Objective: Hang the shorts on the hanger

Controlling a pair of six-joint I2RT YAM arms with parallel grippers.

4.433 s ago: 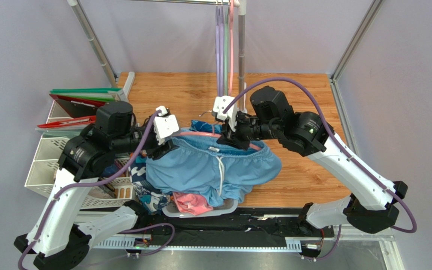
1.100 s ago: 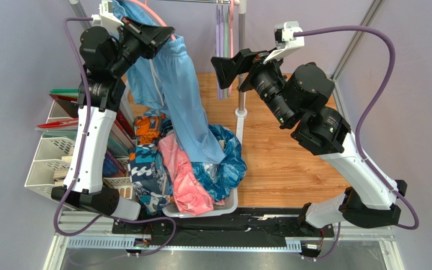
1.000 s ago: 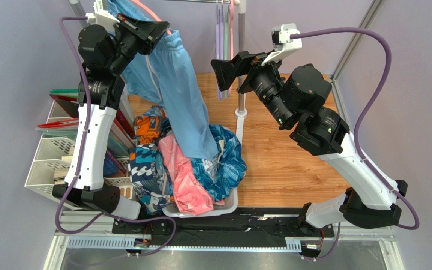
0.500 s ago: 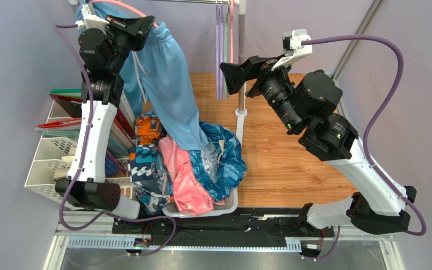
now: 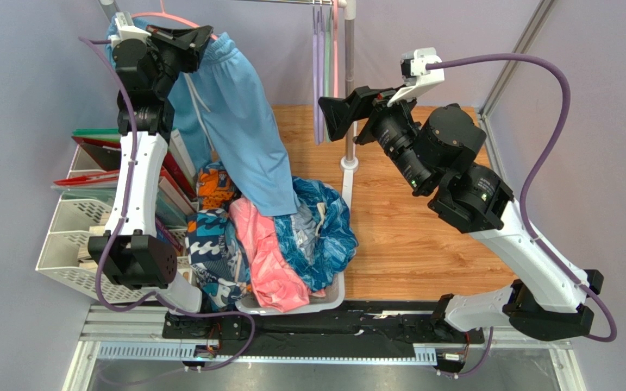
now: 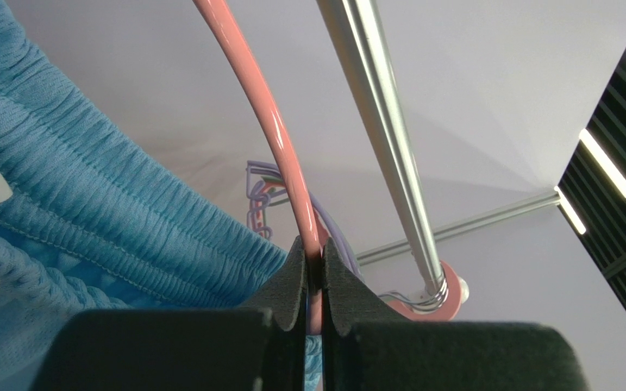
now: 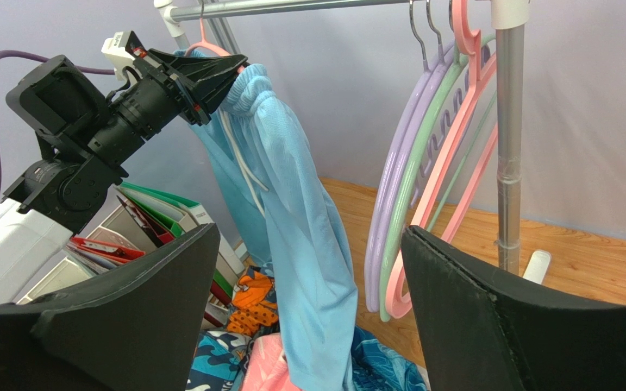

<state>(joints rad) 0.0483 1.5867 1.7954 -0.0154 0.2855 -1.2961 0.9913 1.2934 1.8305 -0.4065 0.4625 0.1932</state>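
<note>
Clothes fill the tub (image 5: pixel 328 301) at the table's near edge: a pink garment (image 5: pixel 269 265) and a shiny teal patterned one (image 5: pixel 328 232) heaped on other prints. Beside it, a white rack (image 5: pixel 59 240) holds folders (image 5: pixel 104 151). The table (image 5: pixel 410 236) is wood, the walls (image 5: pixel 30 73) pale lilac, and a rail (image 7: pixel 292 6) carries spare hangers (image 7: pixel 418 171).

The left gripper (image 5: pixel 198 37) pinches the hanger (image 6: pixel 266 122) high up. The shorts (image 5: pixel 243 130) hang from it by the waistband, their hem reaching the heap. The right gripper (image 5: pixel 342 114) is spread wide, holding nothing.

Four seconds ago the shorts lay over the tub, with both grippers down at them.
</note>
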